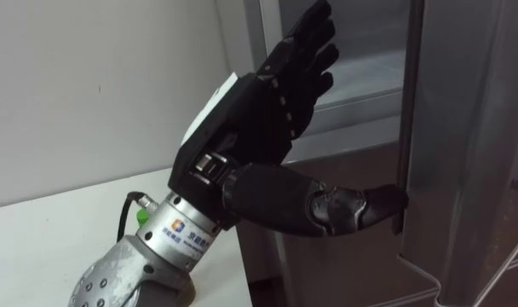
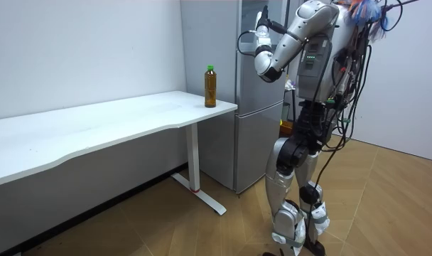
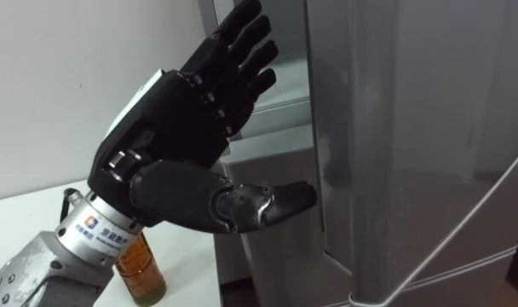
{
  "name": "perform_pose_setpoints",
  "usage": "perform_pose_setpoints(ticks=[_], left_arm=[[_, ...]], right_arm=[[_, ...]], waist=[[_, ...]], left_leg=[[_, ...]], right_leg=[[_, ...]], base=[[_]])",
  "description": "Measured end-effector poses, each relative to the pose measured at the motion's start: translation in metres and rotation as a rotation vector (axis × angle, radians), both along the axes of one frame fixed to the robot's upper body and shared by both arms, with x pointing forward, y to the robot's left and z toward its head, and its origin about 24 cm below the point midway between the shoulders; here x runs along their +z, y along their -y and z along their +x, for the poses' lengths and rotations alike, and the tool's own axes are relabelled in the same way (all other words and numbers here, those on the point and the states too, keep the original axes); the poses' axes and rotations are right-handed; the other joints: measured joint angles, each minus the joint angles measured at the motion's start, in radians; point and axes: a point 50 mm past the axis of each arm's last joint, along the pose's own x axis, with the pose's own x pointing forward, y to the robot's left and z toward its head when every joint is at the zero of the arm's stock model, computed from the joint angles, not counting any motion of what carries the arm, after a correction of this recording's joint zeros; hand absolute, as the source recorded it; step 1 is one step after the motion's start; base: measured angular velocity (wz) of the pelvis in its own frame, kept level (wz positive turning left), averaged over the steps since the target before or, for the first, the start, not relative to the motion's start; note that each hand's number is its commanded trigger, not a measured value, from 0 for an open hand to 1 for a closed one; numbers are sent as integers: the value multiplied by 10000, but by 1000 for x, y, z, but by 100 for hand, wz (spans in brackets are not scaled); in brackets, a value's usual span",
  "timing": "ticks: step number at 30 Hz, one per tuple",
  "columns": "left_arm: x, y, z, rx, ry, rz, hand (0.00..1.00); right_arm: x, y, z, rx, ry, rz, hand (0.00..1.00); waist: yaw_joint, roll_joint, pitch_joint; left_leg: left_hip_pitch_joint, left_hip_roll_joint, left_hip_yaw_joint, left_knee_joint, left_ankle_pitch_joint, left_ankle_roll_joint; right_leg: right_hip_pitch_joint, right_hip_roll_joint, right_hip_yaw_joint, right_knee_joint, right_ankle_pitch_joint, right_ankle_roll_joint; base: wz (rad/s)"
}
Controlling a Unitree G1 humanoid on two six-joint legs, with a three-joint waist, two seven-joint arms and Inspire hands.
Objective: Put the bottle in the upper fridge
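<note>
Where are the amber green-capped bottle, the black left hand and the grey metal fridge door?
amber bottle [image 2: 210, 89], room view, on its body.
left hand [image 1: 261, 104], left eye view, on its back.
fridge door [image 1: 463, 128], left eye view, on its panel.

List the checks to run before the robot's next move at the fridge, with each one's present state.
1. Left hand at the upper fridge door edge: ok; thumb against the edge, fingers straight.
2. Upper door open wide enough: cannot tell.
3. Bottle upright on the white table, at the corner beside the fridge: ok.
4. Bottle in hand: not ok; it stands on the table, and the left hand holds nothing.
5. Robot standing within arm's reach of the fridge: ok.
</note>
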Motion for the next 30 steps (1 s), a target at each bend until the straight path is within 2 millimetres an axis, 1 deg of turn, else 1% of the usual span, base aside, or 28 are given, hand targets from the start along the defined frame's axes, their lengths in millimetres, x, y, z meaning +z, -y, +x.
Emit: perform_pose_setpoints(ticks=[6, 11, 13, 16, 19, 30], left_arm=[[-1, 3, -1, -258, 68, 153, 0], [-5, 13, -5, -855, 54, 420, 0], [-8, 20, -8, -1229, 19, 599, 0], [-12, 30, -13, -1912, 28, 897, 0], [-12, 33, -15, -2312, 155, 1017, 0], [-13, 40, -19, -3029, 320, 1104, 0]], right_arm=[[0, 0, 0, -5, -45, 2, 0], [0, 0, 2, 174, -112, -138, 0], [0, 0, 3, 213, -110, -162, 0], [0, -1, 5, 322, -87, -192, 0], [0, -2, 8, 492, -58, -202, 0], [0, -2, 9, 588, -90, -274, 0]], waist=[[-15, -19, -7], [-30, -28, -3], [-39, -28, -4], [-140, -21, -8], [-285, -20, -9], [-319, -24, -5]], left_leg=[[14, -2, 1, 8, 0, 0], [14, 2, 8, 17, 0, 0], [5, 0, 9, 24, 0, 1], [-21, 2, 13, 26, 0, 1], [-14, 9, 20, 23, 0, 0], [6, 16, 35, 23, 0, 0]], right_leg=[[0, -8, -5, 2, 0, 1], [-12, -10, -13, -4, 0, 3], [-21, -12, -8, 2, 3, 8], [-44, -6, -5, 2, 3, 7], [-48, 1, 22, 29, 11, -4], [-33, 1, 43, 35, 16, -9]], base=[[0], [0], [0], [0], [-3], [0]])
